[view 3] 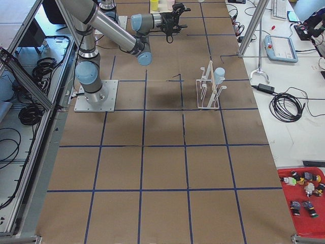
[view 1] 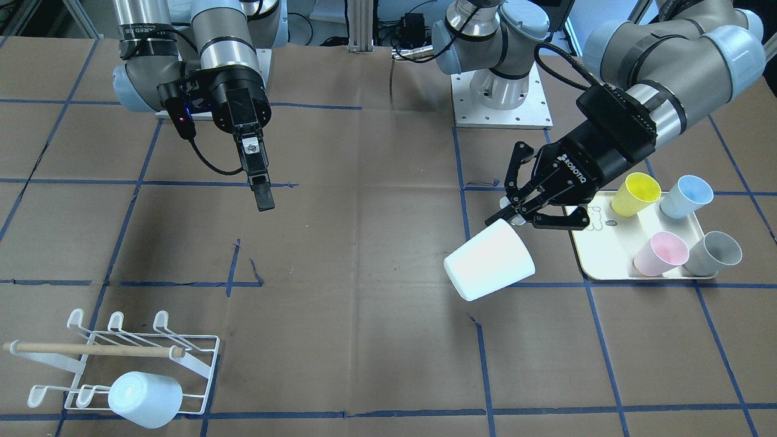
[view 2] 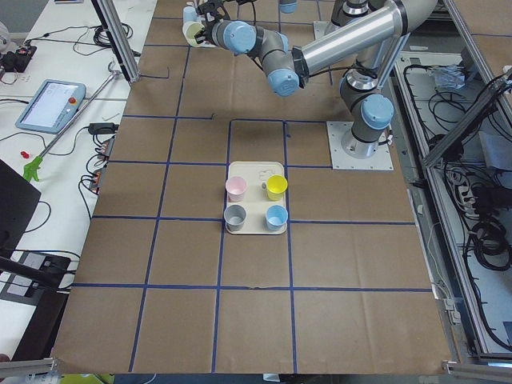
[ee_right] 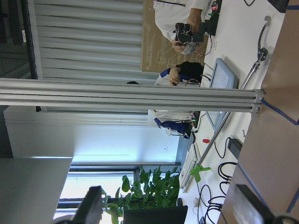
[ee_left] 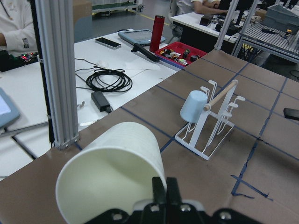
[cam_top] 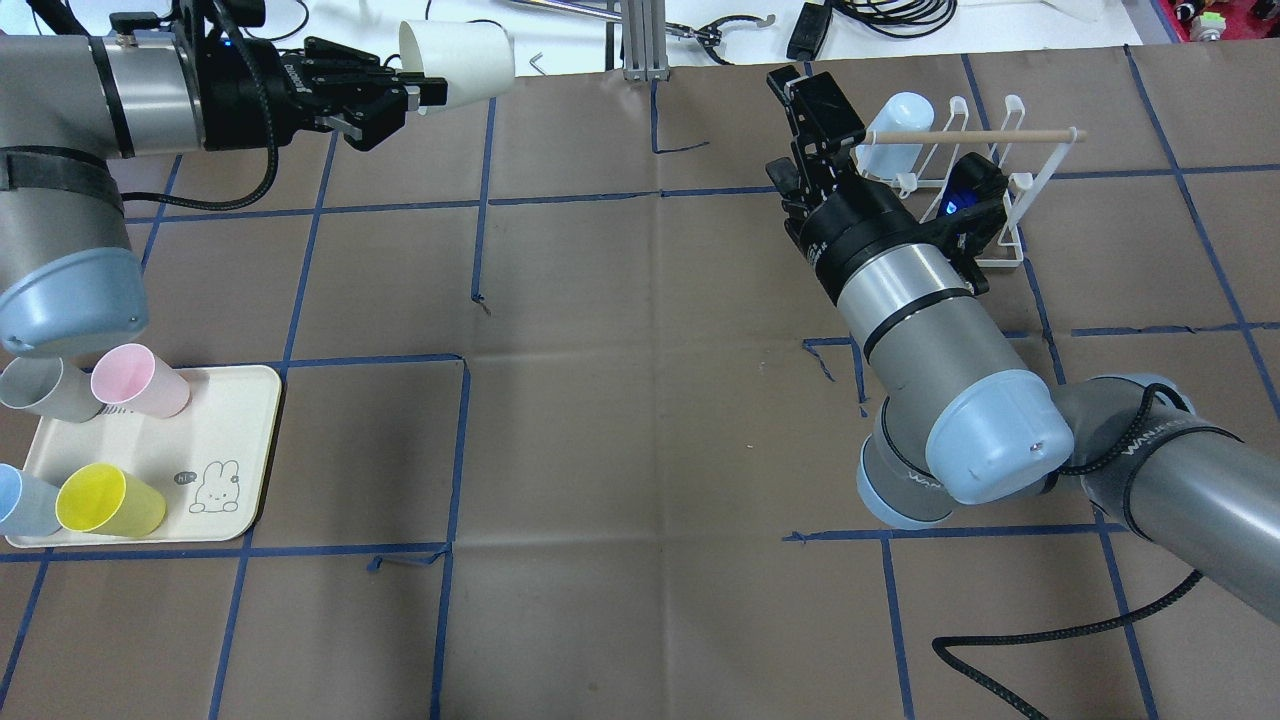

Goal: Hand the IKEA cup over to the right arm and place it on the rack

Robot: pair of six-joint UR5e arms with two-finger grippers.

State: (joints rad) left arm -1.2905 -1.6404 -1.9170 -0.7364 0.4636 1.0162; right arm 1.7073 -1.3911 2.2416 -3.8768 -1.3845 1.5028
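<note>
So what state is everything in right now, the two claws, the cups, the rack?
white cup: held tipped sideways.
left gripper: shut on white cup.
right gripper: open, empty.
rack: standing, one cup on it.
pale blue cup: hung mouth down on rack.
yellow cup, sky-blue cup, pink cup, grey cup: upright on tray.

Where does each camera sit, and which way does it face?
Front-facing: across the table, facing the robot; left arm on right.
Overhead: behind the robot, looking forward; right arm on right.
Exterior left: table's end, left arm near.
Exterior right: opposite end, right arm near.
Left wrist: past the left gripper and white cup to the rack.
Right wrist: off the table toward a person.
Front-facing and overhead share the tray.
</note>
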